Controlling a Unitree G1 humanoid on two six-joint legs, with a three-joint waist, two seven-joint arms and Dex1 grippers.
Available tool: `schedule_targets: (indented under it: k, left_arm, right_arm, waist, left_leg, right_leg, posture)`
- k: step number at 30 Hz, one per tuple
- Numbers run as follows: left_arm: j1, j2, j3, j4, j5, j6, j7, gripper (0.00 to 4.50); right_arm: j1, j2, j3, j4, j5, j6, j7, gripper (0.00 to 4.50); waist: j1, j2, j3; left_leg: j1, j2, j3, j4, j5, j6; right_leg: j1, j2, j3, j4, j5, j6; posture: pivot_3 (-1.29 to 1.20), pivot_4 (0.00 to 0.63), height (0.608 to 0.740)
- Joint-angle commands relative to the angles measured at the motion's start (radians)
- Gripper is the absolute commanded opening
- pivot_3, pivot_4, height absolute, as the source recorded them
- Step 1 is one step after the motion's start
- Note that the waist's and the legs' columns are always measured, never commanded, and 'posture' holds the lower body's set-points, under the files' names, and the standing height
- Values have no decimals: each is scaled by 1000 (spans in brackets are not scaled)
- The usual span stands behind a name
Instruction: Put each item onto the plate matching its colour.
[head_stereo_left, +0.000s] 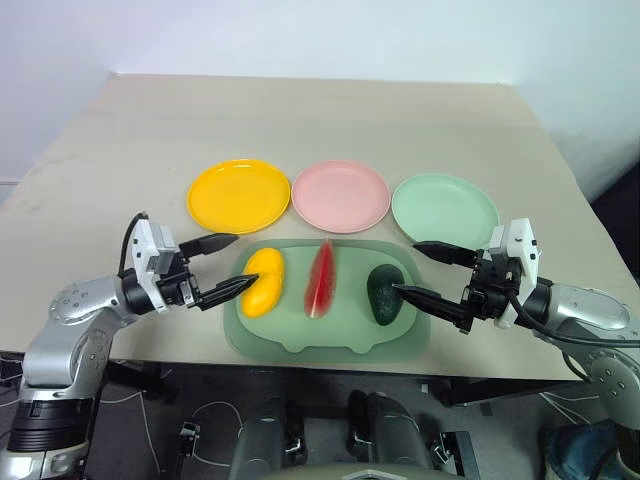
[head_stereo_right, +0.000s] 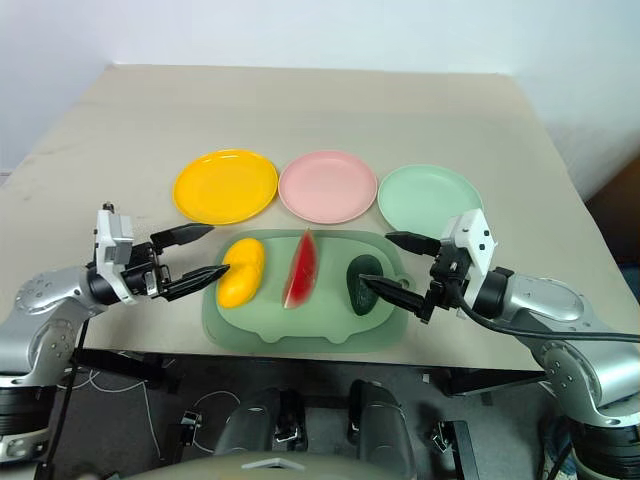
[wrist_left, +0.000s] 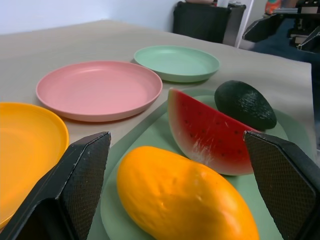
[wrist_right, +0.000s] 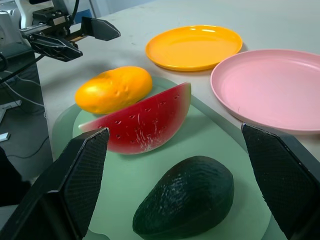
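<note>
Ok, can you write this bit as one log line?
left gripper open by mango | right gripper open by avocado | plates empty

My jaws' fingers (wrist_left: 82, 185) were matt black with a fine cross-hatched grip texture. The mango (wrist_left: 185, 200) looked glossy, faintly dimpled plastic; the watermelon wedge (wrist_left: 210, 132) shone; the avocado (wrist_right: 187, 200) was dull and pebbled. The plates, yellow (head_stereo_left: 239, 194), pink (head_stereo_left: 340, 195) and mint (head_stereo_left: 444, 207), looked smooth satin plastic; the surface (head_stereo_left: 320, 120) was matt.

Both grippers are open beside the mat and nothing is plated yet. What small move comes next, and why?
Probably ease the right gripper forward around the rounded dark green toy avocado: its open fingers already frame that fruit on the green mat, and the round mint plastic plate sits empty just beyond.
</note>
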Motion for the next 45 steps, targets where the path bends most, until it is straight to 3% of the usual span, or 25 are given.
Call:
schedule_targets:
  k: [1, 21, 33, 45]
  left_arm:
    - [-1, -2, 0, -8, 11, -30, -5, 4468]
    - [-21, -27, -34, 45, 35, -85, -36, 4468]
    - [-49, -34, -46, 103, 50, -110, -68, 4468]
    - [-83, -47, -59, 94, 59, -87, -52, 4468]
  right_arm:
    - [-11, -11, -16, -11, 6, -17, 11, 4500]
    - [-2, -3, -6, -33, 63, 167, -129, 4500]
    - [-120, 92, 63, 19, 102, 425, -390, 4500]
    - [-230, 149, 144, 84, 83, 550, -467, 4500]
  waist:
    - [0, 0, 0]
    - [0, 0, 0]
    - [-2, 0, 0]
    - [-3, 0, 0]
  left_leg:
    - [0, 0, 0, 0, 0, 0]
    - [0, 0, 0, 0, 0, 0]
    - [-1, 0, 0, 0, 0, 0]
    - [-1, 0, 0, 0, 0, 0]
  right_leg:
    - [0, 0, 0, 0, 0, 0]
    - [0, 0, 0, 0, 0, -1]
    - [-1, 0, 0, 0, 1, -1]
    - [-1, 0, 0, 0, 1, -1]
  posture:
    - [0, 150, 696]
    - [0, 150, 696]
    - [0, 150, 696]
    - [0, 150, 696]
